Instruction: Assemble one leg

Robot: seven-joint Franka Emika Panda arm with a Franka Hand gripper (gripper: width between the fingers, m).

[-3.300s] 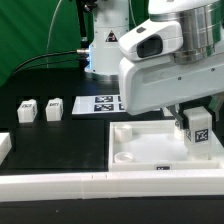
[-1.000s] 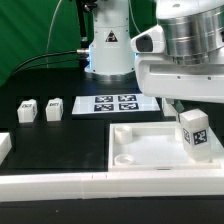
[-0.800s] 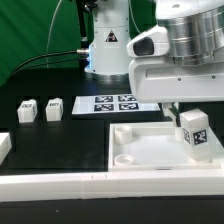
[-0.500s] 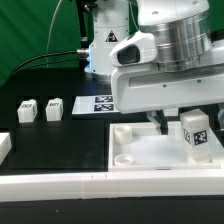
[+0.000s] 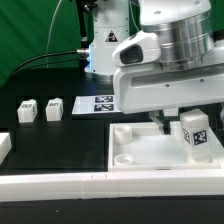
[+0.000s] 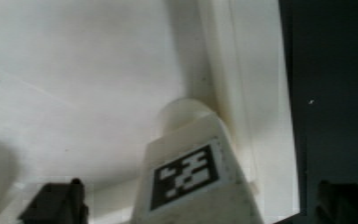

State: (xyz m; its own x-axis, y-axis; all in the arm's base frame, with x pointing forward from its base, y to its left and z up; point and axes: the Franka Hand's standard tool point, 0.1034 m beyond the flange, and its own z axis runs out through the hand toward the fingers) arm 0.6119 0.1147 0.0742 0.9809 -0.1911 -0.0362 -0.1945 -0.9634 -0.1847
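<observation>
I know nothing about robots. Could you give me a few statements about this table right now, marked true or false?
1. The leg stands upright inside the tray. True.
2. The gripper is clamped shut on that leg. False: its fingers stand wide apart, one on either side of it.
3. Two small blocks sit on the table toward the exterior view's left. True.
4. The marker board lies in the tray. False: it lies on the table behind the tray.

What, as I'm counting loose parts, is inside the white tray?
One leg stands upright by the tray's wall at the exterior view's right. Two short round white pieces sit on its floor near the left wall; the arm hides part of the far side.
</observation>
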